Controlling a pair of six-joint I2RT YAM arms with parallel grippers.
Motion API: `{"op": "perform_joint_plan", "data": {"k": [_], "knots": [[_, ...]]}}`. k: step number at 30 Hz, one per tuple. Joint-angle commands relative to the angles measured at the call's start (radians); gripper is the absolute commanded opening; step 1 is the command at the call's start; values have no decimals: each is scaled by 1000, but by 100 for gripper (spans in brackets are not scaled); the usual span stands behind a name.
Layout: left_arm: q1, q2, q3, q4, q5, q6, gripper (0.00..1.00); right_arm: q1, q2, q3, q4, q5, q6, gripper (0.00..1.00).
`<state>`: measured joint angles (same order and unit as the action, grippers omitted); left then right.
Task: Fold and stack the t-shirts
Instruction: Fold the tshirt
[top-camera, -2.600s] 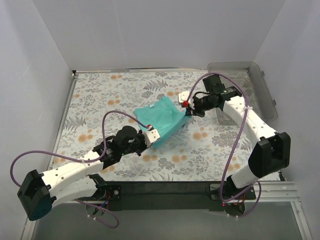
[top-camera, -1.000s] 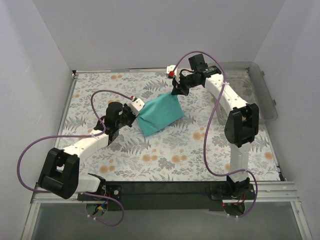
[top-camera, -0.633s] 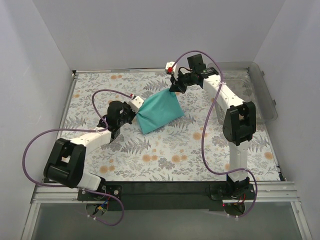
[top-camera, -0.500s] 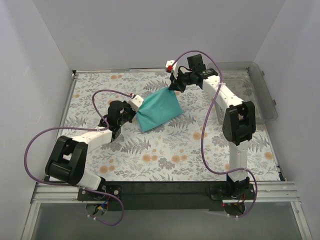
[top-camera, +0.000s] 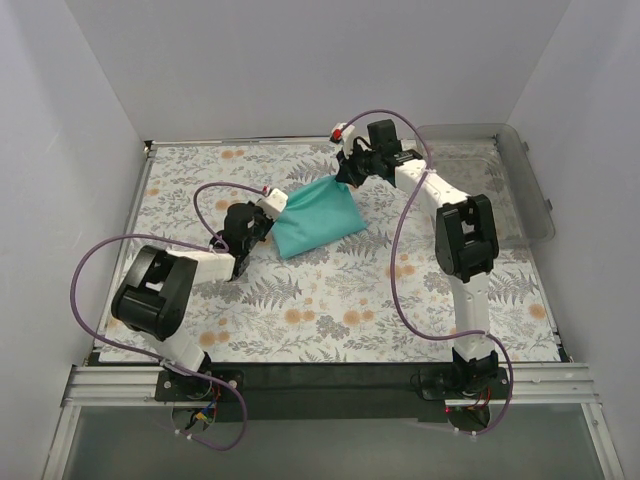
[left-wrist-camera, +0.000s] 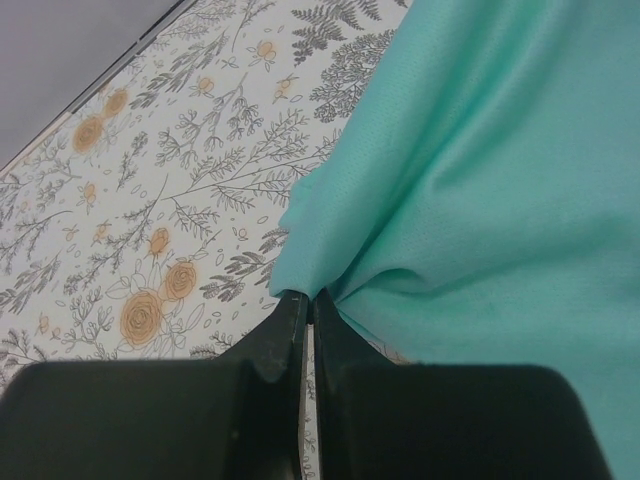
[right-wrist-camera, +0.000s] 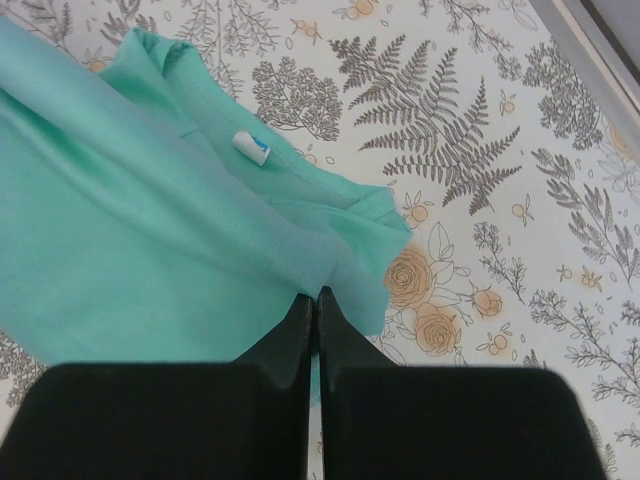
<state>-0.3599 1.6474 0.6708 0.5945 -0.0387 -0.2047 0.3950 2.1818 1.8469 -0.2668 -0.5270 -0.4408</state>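
Over the far middle of the surface (top-camera: 330, 300) the teal t-shirt (top-camera: 315, 222) sags, light and limp, I judge; my left hand (left-wrist-camera: 305, 300) pinches its edge toward the surface's left side; my right hand (right-wrist-camera: 312, 298) pinches a fold farther back, near the white label (right-wrist-camera: 251, 147); bunched edges hold best

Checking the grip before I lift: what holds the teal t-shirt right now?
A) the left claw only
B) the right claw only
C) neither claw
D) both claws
D: the left claw is shut on a fold of the t-shirt, and the right claw is shut on its edge near the neck label.
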Motion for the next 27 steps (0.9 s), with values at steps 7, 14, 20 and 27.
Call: {"op": "perform_joint_plan", "data": {"k": [7,14,20,27], "knots": [[10,84,84,120,-72,30,0,1,39,3,136,180,155,1],[10,167,139,111,-92,31,0,5,64,9,140,229,171,1],[10,209,174,71,-113,41,0,15,90,37,140,248,171,1],[10,270,265,-5,-130,5,10,27,118,64,140,312,197,1]]}}
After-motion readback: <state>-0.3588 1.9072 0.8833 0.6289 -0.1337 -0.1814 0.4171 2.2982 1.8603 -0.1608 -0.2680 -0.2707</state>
